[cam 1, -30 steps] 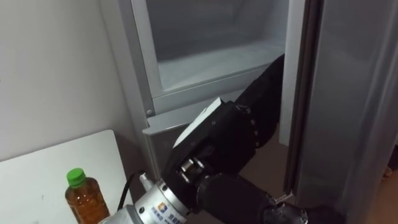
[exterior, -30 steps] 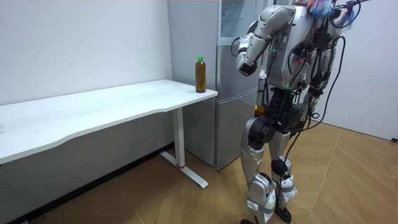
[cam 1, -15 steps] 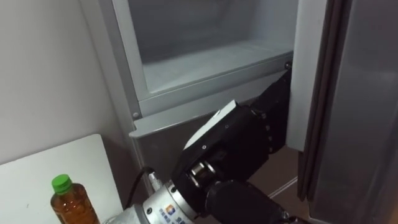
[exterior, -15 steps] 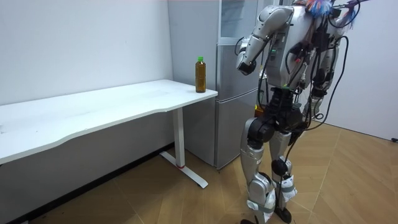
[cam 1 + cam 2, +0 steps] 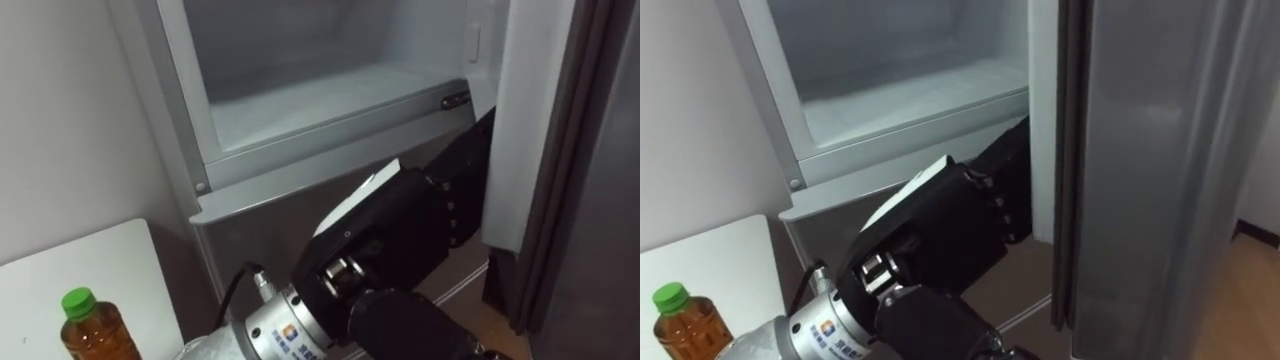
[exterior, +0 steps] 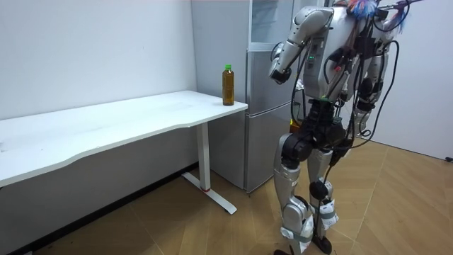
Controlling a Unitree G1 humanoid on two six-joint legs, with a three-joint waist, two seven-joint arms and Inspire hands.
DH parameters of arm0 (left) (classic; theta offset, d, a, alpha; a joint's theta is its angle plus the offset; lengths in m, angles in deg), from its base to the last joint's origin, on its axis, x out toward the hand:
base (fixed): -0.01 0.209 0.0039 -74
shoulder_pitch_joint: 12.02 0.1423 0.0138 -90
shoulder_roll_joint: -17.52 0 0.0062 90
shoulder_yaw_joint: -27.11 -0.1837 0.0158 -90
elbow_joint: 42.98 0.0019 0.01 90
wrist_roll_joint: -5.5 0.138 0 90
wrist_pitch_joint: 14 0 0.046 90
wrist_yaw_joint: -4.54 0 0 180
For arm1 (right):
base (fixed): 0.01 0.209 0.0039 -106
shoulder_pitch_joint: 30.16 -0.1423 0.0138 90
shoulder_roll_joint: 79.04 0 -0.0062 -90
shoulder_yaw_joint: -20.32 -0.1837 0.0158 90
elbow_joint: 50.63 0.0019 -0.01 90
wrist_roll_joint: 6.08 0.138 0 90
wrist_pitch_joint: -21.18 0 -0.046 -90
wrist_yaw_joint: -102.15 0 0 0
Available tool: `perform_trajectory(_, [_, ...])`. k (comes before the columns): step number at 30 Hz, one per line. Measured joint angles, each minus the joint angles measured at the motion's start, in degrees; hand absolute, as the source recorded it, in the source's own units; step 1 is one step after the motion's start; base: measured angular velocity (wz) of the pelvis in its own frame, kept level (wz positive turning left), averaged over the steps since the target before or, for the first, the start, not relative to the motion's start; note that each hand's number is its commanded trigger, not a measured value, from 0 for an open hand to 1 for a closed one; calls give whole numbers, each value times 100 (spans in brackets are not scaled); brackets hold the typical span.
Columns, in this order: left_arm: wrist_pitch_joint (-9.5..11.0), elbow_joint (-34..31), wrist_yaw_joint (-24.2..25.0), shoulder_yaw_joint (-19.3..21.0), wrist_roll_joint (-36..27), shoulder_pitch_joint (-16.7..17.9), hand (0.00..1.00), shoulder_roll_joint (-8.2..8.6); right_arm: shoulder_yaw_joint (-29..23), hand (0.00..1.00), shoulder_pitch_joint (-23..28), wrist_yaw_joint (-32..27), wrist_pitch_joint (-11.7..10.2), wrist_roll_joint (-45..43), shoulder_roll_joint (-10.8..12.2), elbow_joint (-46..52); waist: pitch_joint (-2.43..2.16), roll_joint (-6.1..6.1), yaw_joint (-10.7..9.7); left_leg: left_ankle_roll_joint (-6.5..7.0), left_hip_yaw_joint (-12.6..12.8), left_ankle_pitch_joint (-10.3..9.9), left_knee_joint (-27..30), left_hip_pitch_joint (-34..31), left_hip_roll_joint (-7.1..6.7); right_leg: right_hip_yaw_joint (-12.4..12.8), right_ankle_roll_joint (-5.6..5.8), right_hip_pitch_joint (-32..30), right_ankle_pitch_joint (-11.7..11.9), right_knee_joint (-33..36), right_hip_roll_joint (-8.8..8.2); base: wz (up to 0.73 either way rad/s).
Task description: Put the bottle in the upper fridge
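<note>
1. While standing close before the fridge, as the room view shows, holds the left hand [image 5: 400, 225] raised in front of the grey lower door [image 5: 265, 215], just under the sill of the upper fridge [image 5: 320, 95].
2. Turns the back of that hand to the camera, with dark fingers [image 5: 465, 185] stretched fairly straight and apart from the thumb side, clasping nothing.
3. Points those fingers up and rightward, tips at the inner edge of the open door [image 5: 525, 130]; cannot tell whether touching it.
4. Sees the bottle [image 5: 92, 332] upright on the corner of the white table [image 5: 60, 275], green cap [image 5: 78, 300] on top, amber liquid inside.
5. Places the bottle low and to the left of the hand, well apart from it, back near the forearm and not by the fingers.
6. Confirms from the room view: bottle at the table end nearest the fridge, hand lifted higher and off to the room view's right of it.
</note>
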Motion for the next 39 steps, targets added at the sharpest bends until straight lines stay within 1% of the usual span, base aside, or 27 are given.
perform_trajectory(4, [0, 2, -1, 0, -1, -34, 0, -1, 1, 0, 31, -1, 0, 153, -2, -2, 7, 11, -8, 0, 118, 0, 0, -3, 5, 60, 2, -37, 1, 8, 3, -7])
perform_trajectory(8, [0, 5, 1, -12, 2, -68, 0, -8, 1, 0, 20, 1, 7, 321, 4, -24, 7, 12, -80, 0, 133, 0, 0, -3, 2, 72, 6, -36, 4, -6, -1, -2])
perform_trajectory(11, [0, 13, -3, -39, 0, -109, 0, -4, -4, 0, 19, 4, 10, 409, 1, -47, 9, 19, -111, 0, 219, 0, 6, 8, 10, 113, 3, -40, 6, -14, 6, -8])
perform_trajectory(12, [1, 36, -1, -41, -4, -124, 0, 6, -1, 0, 19, 2, 19, 410, 1, -63, 9, 24, -112, 0, 284, 0, 9, 20, 16, 145, 2, -40, 7, -15, 12, -13])
perform_trajectory(16, [1, 175, 5, -68, -6, -240, 0, 92, -8, 0, 20, 2, 75, 405, 1, -76, 7, 43, -161, 0, 321, 0, 11, 32, 18, 194, 0, -44, 8, -16, 18, -8])
perform_trajectory(19, [0, 207, -2, -98, -6, -282, 0, 126, -8, 0, 9, 4, 93, 406, -3, -74, 3, 65, -262, 0, 454, 0, 9, 60, 31, 235, -1, -41, 8, -16, 28, -8])
perform_trajectory(23, [-36, 275, -4, -99, -10, -347, 0, 150, -10, 0, 21, 27, 133, 405, -5, -81, 9, 75, -304, -2, 526, -1, 5, 128, 68, 374, -35, -39, 29, -17, 80, -20])
perform_trajectory(24, [-44, 275, -2, -99, -10, -347, 0, 150, -12, 0, 20, 34, 135, 406, -6, -81, 9, 74, -350, -2, 582, -1, 7, 135, 83, 374, -44, -40, 34, -19, 88, -10])
perform_trajectory(26, [-56, 275, 1, -99, -11, -347, 0, 151, -12, 0, 19, 34, 137, 406, -12, -80, 10, 74, -423, -3, 598, -1, 8, 136, 96, 378, -55, -44, 37, -17, 100, -4])
perform_trajectory(31, [-91, 289, 29, -99, -12, -369, 0, 174, -13, 0, 11, 24, 205, 408, -14, -78, 10, 76, -433, -4, 627, -1, 8, 132, 136, 473, -95, -99, 62, -3, 155, -11])
perform_trajectory(32, [-91, 291, 28, -98, -12, -369, 0, 177, -13, 0, 13, 22, 210, 408, -15, -77, 10, 76, -433, -4, 662, -1, 8, 128, 150, 491, -105, -119, 68, 2, 167, -12])
perform_trajectory(33, [-92, 303, 28, -96, -14, -375, 0, 184, -13, 0, 19, 17, 232, 408, -17, -74, 10, 76, -435, -24, 752, -11, 12, 128, 178, 501, -115, -129, 75, -1, 186, -9])
perform_trajectory(34, [-92, 316, 28, -96, -17, -383, 0, 193, -14, 0, 22, 16, 248, 408, -17, -75, 10, 76, -436, -29, 764, -14, 12, 128, 186, 503, -119, -131, 78, -3, 194, -5])
perform_trajectory(37, [-93, 424, 19, -116, -123, -477, 0, 207, -13, 0, 28, -8, 251, 460, -33, -73, 11, 83, -441, -30, 766, -14, 12, 123, 197, 507, -128, -133, 84, -13, 208, 0])
perform_trajectory(39, [-94, 509, -4, -140, -123, -591, 0, 217, -13, 0, 23, -28, 250, 617, -48, -73, 4, 108, -439, -30, 768, -14, 12, 124, 200, 520, -131, -134, 86, -16, 214, 0])
